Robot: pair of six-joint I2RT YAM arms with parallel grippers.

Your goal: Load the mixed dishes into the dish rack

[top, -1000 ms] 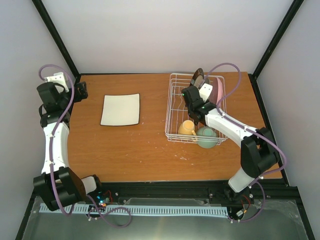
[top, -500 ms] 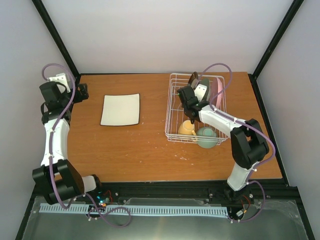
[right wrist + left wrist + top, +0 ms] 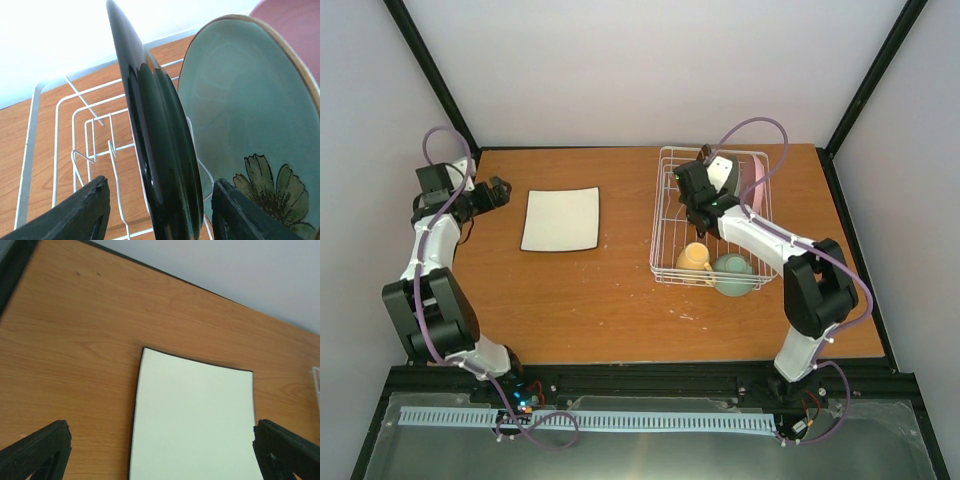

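Observation:
The white wire dish rack (image 3: pixel 665 225) stands at the right of the table. Upright in its slots are a dark plate (image 3: pixel 160 165), a mint-green plate (image 3: pixel 250 110) with a flower print and a pink plate (image 3: pixel 295 30). My right gripper (image 3: pixel 160 215) is open astride the dark plate's edge, with a gap on both sides. A yellow mug (image 3: pixel 695 257) and a mint-green bowl (image 3: pixel 733 273) sit at the rack's near end. The white square plate (image 3: pixel 192 420) lies flat on the table, left of centre. My left gripper (image 3: pixel 160 455) is open just short of it.
The wooden table (image 3: pixel 600 300) ends at a black frame rail along the near edge. Grey walls close in the back and sides. Rack prongs (image 3: pixel 112 150) stand just left of the dark plate.
My right gripper has opened and let go of the dark plate, which now stands in the rack. My left arm has swung in from the far left corner toward the white square plate.

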